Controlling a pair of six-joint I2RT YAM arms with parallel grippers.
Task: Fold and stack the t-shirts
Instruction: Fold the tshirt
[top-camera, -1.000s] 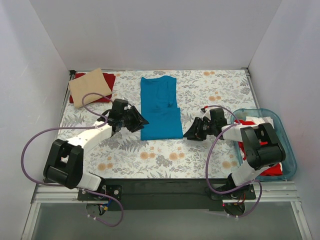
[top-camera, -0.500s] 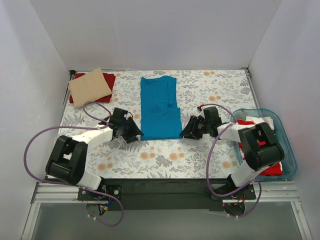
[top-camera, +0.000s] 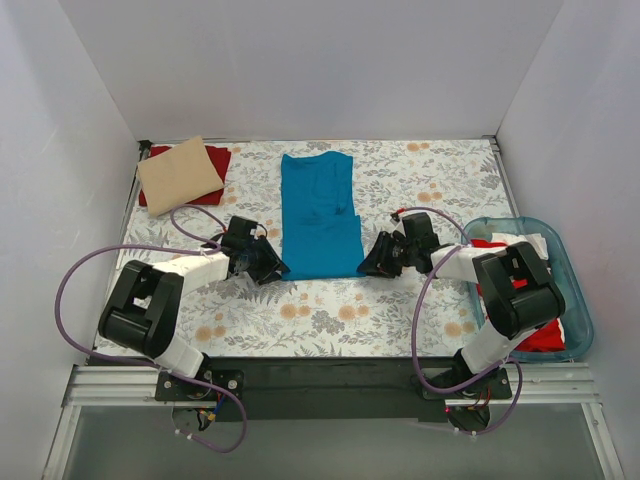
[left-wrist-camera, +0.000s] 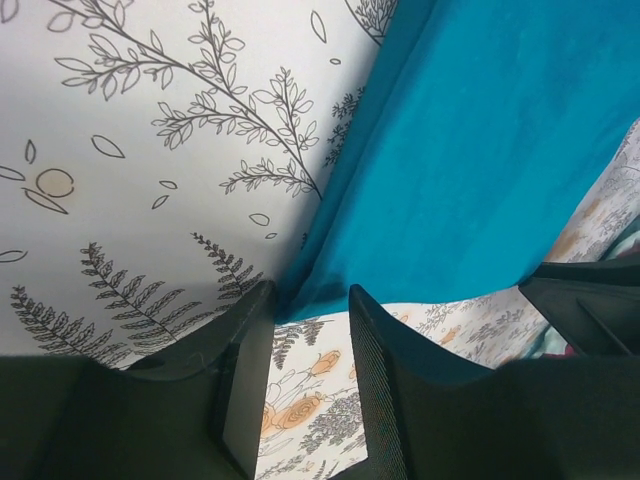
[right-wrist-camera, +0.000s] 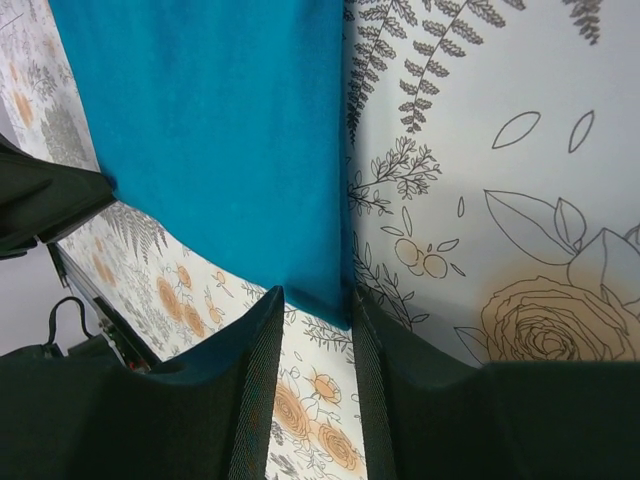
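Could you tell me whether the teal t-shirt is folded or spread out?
Partly folded: the teal t-shirt lies flat as a narrow strip, no sleeves sticking out.

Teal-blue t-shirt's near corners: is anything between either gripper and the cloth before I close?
Nothing visible. The left gripper and right gripper each have open fingers straddling a near corner of the flat teal-blue cloth t-shirt, with only the floral table cloth underneath.

We read no words, numbers, brands or signs in any view. The table cloth (top-camera: 420, 180) across the middle of the frame bears only printed leaves and flowers, and the teal-blue t-shirt (top-camera: 318, 215) at its centre is plain.
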